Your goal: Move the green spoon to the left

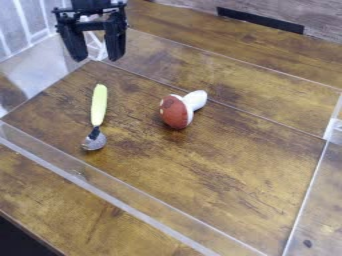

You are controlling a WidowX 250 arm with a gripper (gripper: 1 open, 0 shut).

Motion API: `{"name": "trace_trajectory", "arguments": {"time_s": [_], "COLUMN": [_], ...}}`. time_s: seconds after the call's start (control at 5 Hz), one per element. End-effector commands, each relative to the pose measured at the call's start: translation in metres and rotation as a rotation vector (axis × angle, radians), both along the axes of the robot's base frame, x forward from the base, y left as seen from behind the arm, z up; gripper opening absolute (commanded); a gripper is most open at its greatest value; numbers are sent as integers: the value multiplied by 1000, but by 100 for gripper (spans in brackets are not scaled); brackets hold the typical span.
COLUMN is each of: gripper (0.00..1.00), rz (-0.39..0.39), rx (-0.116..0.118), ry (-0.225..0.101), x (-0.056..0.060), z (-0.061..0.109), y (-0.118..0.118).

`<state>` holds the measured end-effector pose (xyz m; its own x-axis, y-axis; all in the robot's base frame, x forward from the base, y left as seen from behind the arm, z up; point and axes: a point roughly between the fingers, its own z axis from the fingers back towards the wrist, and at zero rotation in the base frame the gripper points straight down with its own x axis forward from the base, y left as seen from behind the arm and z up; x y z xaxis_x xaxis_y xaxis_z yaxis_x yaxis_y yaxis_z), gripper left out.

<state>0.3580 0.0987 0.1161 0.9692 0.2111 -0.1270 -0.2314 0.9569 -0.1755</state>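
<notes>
1. The step in hand looks like the finish of the move: the green spoon [96, 115] lies flat on the wooden surface [227, 170], below the tool [91, 42] and a little toward the viewer, well clear of it.
2. The spoon's yellow-green handle points up toward the tool, and its silver bowl sits at the near end, close to the clear raised edge of the surface.
3. A mushroom [179, 108] lies to the right of the spoon, apart from it, so the spoon is on the left side of the pair.
4. The tool hangs above the far left part of the surface with its two dark fingers spread wide; it holds nothing and touches nothing.
5. By my judgement, little is left: the next move calls only for lifting clear without brushing the spoon, unless it should go further left.
</notes>
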Motion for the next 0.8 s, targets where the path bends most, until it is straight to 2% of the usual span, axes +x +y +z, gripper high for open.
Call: {"name": "trace_trajectory", "arguments": {"time_s": [0.0,0.4,0.6], "gripper": [100,100,100], "rz": [-12,-13,19], "rx": [20,5,4], "ry": [-62,-52,-56], "x": [6,10,10], "z": [24,1,-10], "y": [6,-9,-9]}}
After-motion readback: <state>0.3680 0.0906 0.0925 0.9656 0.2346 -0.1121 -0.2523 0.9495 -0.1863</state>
